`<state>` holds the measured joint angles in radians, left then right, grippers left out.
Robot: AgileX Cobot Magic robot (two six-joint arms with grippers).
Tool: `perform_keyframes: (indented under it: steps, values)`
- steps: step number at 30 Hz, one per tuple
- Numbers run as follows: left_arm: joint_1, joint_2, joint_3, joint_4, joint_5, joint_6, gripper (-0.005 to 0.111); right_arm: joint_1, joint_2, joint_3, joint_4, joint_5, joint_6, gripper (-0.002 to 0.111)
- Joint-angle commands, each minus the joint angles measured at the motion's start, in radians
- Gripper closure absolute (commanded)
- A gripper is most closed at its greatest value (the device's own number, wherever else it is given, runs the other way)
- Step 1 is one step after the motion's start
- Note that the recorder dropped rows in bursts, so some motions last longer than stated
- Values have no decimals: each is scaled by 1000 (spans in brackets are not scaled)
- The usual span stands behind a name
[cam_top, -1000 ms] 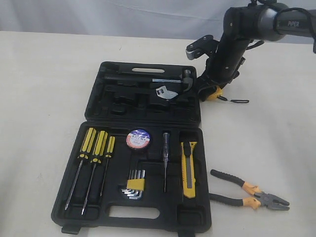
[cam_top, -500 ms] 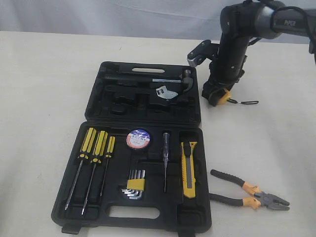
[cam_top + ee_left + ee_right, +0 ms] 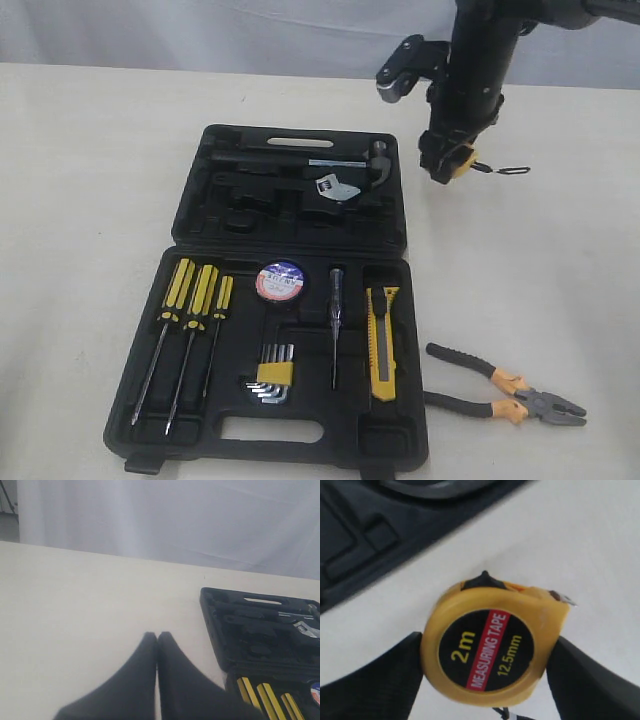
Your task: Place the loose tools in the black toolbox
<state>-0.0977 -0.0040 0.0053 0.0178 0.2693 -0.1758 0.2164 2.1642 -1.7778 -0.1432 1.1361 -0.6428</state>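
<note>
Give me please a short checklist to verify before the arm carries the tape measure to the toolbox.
1. Grip on the yellow tape measure: ok; the right gripper has a finger on each side.
2. Its strap clear of the box: ok; it sticks out on the side away from the black toolbox.
3. Box open: ok; both halves lie flat.
4. Free recess for the tape measure: cannot tell; the far half is too dark.
5. Path clear of the left gripper: ok; shut, over bare table beside the box.
6. Stowing of the pliers: not ok; they lie on the table.
</note>
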Motion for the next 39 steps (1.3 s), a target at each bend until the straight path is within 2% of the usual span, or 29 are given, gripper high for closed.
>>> perform_keyframes:
  steps: [1,9,15,26,31,39]
  values:
    - [-6,4,-5,4,0,0,107,59,-26,-1,94,49,-114,82]
    - [-6,4,-5,4,0,0,107,165,-16,-1,78,61,-264,82]
    - [-6,4,-5,4,0,0,107,216,-17,1,64,85,-481,82]
    - [-6,4,-5,4,0,0,107,222,51,1,28,85,-561,82]
    - [-6,4,-5,4,0,0,107,222,93,1,-70,85,-558,82]
    - [-6,4,-5,4,0,0,107,222,109,1,-61,65,-533,82]
